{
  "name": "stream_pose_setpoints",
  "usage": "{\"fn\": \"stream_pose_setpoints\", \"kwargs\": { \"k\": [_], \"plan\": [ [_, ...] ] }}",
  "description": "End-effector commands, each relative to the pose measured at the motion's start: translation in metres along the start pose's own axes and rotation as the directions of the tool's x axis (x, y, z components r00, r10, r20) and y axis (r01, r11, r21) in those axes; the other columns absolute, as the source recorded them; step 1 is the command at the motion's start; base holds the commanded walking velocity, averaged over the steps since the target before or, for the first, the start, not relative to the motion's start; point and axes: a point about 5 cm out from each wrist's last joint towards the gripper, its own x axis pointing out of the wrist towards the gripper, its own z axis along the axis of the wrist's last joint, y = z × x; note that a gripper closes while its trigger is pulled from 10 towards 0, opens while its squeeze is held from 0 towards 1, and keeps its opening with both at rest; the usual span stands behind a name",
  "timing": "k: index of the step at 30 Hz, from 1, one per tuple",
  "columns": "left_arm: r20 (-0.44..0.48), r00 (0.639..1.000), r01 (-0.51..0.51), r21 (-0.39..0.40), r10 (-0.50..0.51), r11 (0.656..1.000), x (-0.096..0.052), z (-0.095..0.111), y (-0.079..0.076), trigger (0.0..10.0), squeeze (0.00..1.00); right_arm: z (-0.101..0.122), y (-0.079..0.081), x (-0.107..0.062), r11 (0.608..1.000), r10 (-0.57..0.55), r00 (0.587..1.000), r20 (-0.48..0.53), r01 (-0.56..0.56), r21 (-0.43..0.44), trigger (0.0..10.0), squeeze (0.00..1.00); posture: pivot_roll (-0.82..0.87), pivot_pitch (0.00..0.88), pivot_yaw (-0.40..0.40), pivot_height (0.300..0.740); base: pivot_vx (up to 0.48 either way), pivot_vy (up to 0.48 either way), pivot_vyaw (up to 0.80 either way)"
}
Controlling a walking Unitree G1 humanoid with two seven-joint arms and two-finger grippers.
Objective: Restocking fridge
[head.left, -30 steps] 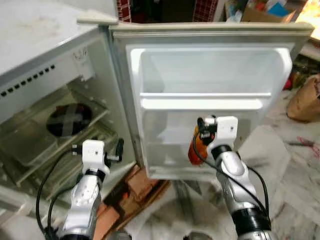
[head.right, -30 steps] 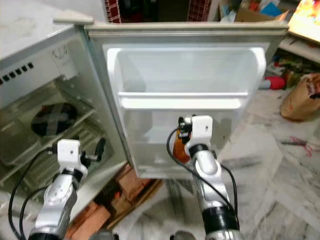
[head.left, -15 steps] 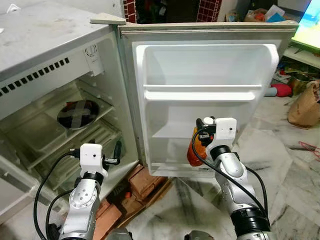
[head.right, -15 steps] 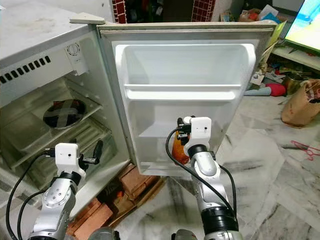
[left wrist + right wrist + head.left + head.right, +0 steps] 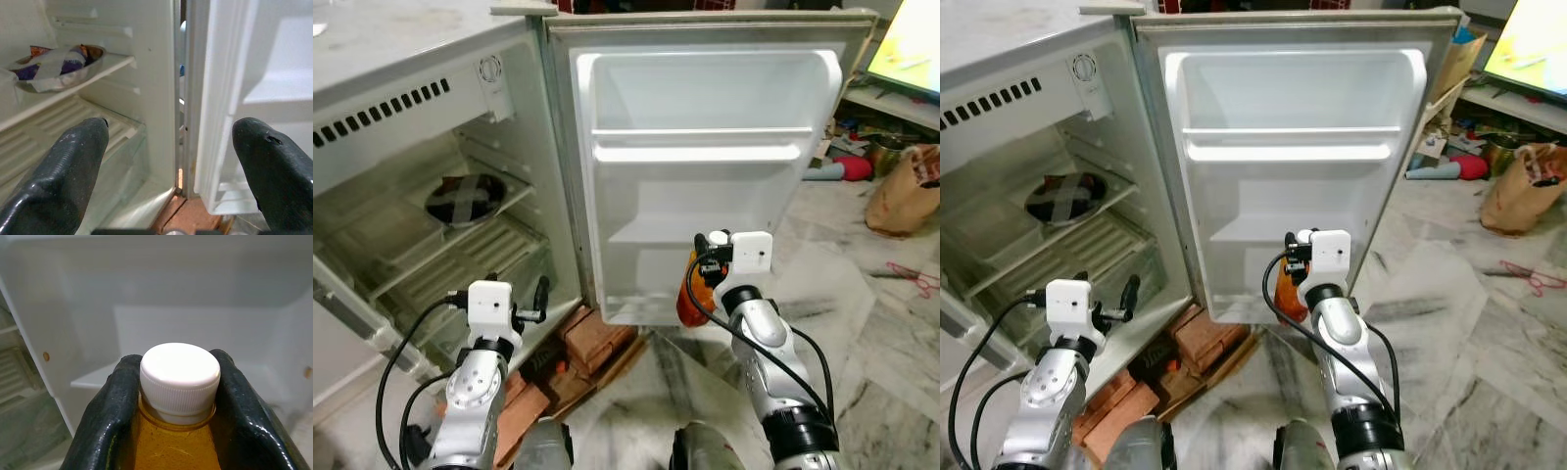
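An orange bottle (image 5: 688, 294) with a white cap (image 5: 180, 377) hangs upright in my right gripper (image 5: 177, 367), which is shut on its neck just below the cap. It is held in front of the lower part of the open fridge door (image 5: 705, 88), near the door's bottom edge. The door's upper shelf (image 5: 700, 152) and lower shelf (image 5: 646, 235) are bare and white. My left gripper (image 5: 171, 127) is open and holds nothing, low in front of the fridge body by the hinge side. A taped-over bowl (image 5: 54, 68) sits on an inner shelf.
Red bricks (image 5: 597, 343) lie under the fridge's front corner. A brown paper bag (image 5: 906, 191) stands on the marble floor at the right, with clutter and a lit screen (image 5: 906, 44) behind it. Plastic shelves (image 5: 460, 264) fill the fridge body at the left.
The whole picture has shifted and sharpened, so the camera moved. The bottle stays in my right gripper before the lower door. My left gripper remains open.
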Motion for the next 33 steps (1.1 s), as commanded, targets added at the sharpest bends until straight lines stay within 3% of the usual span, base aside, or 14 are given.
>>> {"fn": "stream_pose_setpoints", "kwargs": {
  "k": [1,10,19,33],
  "plan": [
    [0.013,1.000,-0.005,0.014,0.005,1.000,0.0013,0.0040,0.0015,10.0,0.00,0.0085,-0.0012,0.0043,1.000,-0.002,0.999,0.038,0.003,-0.013,10.0,0.00,-0.02,0.000,0.024,0.671,0.000,0.000,0.00],
    [0.013,1.000,0.000,0.016,0.000,1.000,0.0024,0.0045,0.0009,10.0,0.00,0.0088,-0.0021,0.0053,1.000,-0.002,0.999,0.040,0.003,-0.016,10.0,0.00,-0.02,0.000,0.024,0.632,0.000,0.000,0.00],
    [0.025,1.000,0.010,0.017,-0.011,1.000,0.0025,0.0058,-0.0001,10.0,0.00,0.0088,-0.0015,0.0066,1.000,0.002,0.999,0.043,-0.001,-0.024,10.0,0.00,-0.02,0.000,0.024,0.632,0.000,0.000,0.00],
    [0.030,0.999,0.022,0.014,-0.023,1.000,0.0025,0.0066,-0.0019,10.0,0.00,0.0102,-0.0040,0.0076,0.999,-0.003,0.999,0.052,0.005,-0.037,10.0,0.00,-0.02,0.000,0.025,0.632,0.267,0.000,0.00]
  ]
}}
